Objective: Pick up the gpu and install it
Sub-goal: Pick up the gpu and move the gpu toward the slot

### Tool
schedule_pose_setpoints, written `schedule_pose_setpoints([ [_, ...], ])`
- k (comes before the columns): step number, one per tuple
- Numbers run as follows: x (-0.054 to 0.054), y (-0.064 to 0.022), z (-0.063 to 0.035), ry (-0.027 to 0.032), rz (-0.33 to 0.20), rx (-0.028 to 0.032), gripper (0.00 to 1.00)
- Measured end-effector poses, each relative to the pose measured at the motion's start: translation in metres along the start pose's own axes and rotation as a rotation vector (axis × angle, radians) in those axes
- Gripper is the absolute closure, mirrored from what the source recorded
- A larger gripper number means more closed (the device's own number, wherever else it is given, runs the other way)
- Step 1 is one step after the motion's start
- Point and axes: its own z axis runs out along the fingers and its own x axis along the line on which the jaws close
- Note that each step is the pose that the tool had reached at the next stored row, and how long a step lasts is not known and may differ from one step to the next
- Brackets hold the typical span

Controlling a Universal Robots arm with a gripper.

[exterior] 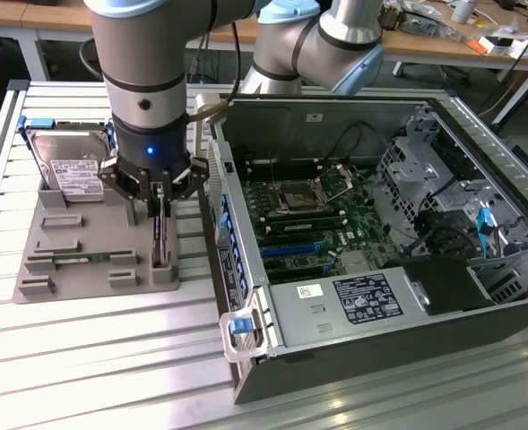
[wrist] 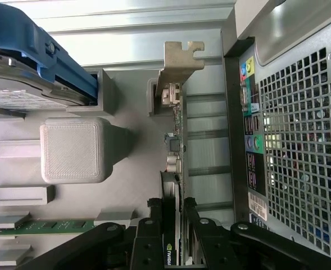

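An open computer case (exterior: 326, 349) lies on its side on the ribbed metal bench (exterior: 93, 358), a blue latch (exterior: 240, 325) at its nearest corner and its motherboard (exterior: 317, 224) exposed. At the exterior view's left of the case sits a grey holder tray (exterior: 93, 282), with a narrow green memory stick (exterior: 80, 259) lying in one of its near slots. The gpu (exterior: 160, 237) stands on edge in a slot at the side of the tray nearest the case. The robot arm (exterior: 147, 72) reaches straight down over it, and the end effector (exterior: 159, 202) grips the card by its upper edge. In the wrist view the end effector (wrist: 172, 203) has its black fingers (wrist: 154, 225) pressed against both faces of the gpu (wrist: 173, 140), whose silver bracket (wrist: 179, 62) stands at the far end of the card, just beside the perforated rear panel (wrist: 300, 140) of the case. Farther back on the tray, a silver hard drive (exterior: 71, 166) with a white label leans upright in a blue carrier (wrist: 53, 56). Beyond the arm, a cluttered wooden bench (exterior: 425, 47) runs along the back.
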Motion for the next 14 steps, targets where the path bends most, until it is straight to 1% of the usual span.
schedule_pose_setpoints([
  [9,0.0,0.0,-0.0006,0.0001,0.0,0.0001,0.74],
  [14,-0.0001,0.0002,-0.0041,0.0,0.0,0.0,0.74],
])
